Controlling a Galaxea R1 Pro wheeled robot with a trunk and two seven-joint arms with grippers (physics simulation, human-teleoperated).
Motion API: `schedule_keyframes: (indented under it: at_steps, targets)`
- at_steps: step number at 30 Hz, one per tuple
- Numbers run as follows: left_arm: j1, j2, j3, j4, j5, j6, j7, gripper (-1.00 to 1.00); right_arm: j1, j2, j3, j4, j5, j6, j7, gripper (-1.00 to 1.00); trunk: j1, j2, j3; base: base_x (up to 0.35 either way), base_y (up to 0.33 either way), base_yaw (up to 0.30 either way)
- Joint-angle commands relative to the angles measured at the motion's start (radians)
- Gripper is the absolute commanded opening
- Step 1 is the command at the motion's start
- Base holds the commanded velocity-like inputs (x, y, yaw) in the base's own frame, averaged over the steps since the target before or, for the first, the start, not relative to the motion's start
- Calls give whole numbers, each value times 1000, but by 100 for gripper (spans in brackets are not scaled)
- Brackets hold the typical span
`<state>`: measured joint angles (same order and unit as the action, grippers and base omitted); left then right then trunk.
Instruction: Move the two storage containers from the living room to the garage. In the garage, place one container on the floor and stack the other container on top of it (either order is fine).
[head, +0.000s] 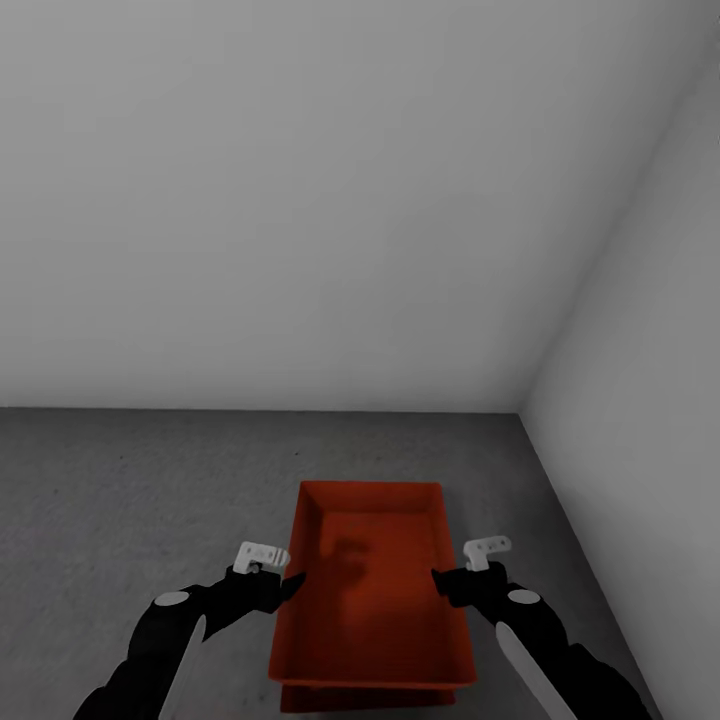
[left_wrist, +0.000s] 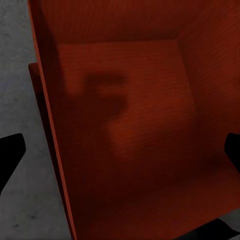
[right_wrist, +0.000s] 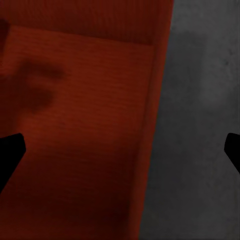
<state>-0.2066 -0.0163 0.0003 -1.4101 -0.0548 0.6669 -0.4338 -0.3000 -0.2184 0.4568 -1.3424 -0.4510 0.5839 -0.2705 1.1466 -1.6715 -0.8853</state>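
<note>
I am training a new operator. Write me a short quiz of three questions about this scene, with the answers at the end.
1. True or false: the top bin holds tools.
2. What lies directly under the top bin? A) a bench B) a second bin C) a car
3. How do the jaws of the left gripper and the right gripper stand?

Key:
1. False, it is empty.
2. B.
3. Open, one gripper at each long side of the top bin.
</note>
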Motion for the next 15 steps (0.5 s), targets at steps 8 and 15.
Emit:
schedule_keyframes:
  at_steps: [8, 15]
  targets:
    - [-1, -2, 1, -1, -5, 5, -6, 100, -1, -1, 3, -1, -11, 4, -10, 100, 0, 0, 12, 0, 0, 0]
    - [-1, -2, 1, -1, -5, 5, -6, 100, -1, -1, 2, -1, -10, 6, -10, 100, 0, 0, 23, 0, 0, 0]
